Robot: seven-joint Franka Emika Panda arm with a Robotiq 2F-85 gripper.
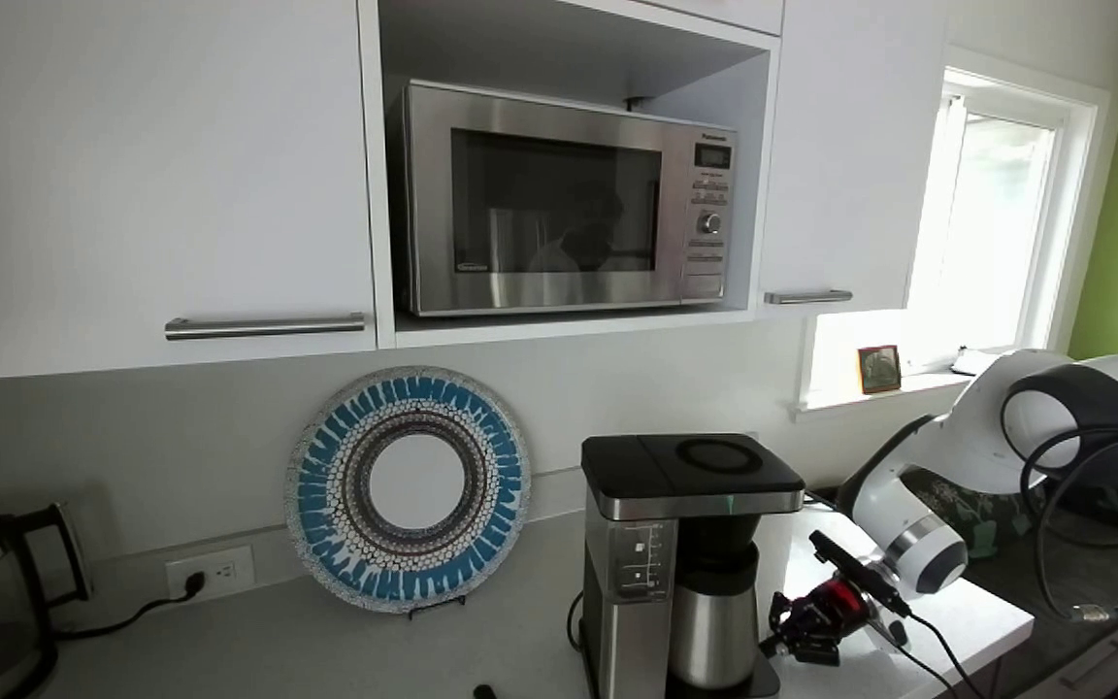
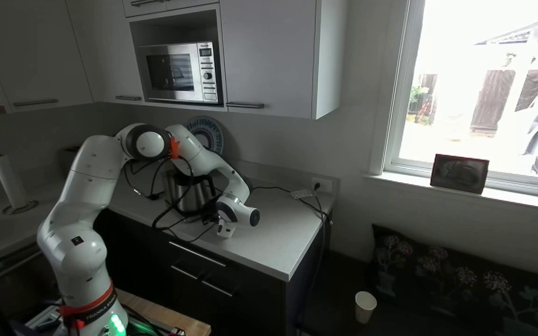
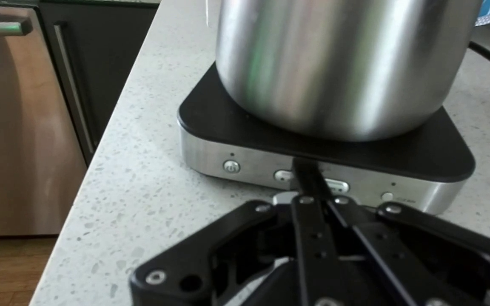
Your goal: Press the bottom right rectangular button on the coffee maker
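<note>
- Black metal claw is sitting closed in wrist view, fingers meeting, holding nothing.
- Its tips are overlapping the silver metal front panel, btwn L oblong silver btn & R oblong silver btn, partly covering both; can't tell if touching.
- Round silver power btn is showing toward panel's L end, small round silver btn toward R.
- Panel is fronting a flat black-topped base; brushed-steel cylindrical carafe is standing on it.
- All these parts are belonging to the boxy black-and-silver drip coffee maker, standing upright on the pale speckled tabletop, below the boxy steel microwave.
- White jointed robot arm is hanging over the tabletop, partly hiding the coffee maker in an exterior view.
- Round teal-and-white patterned plate is standing nr the wall, L of the coffee maker.
</note>
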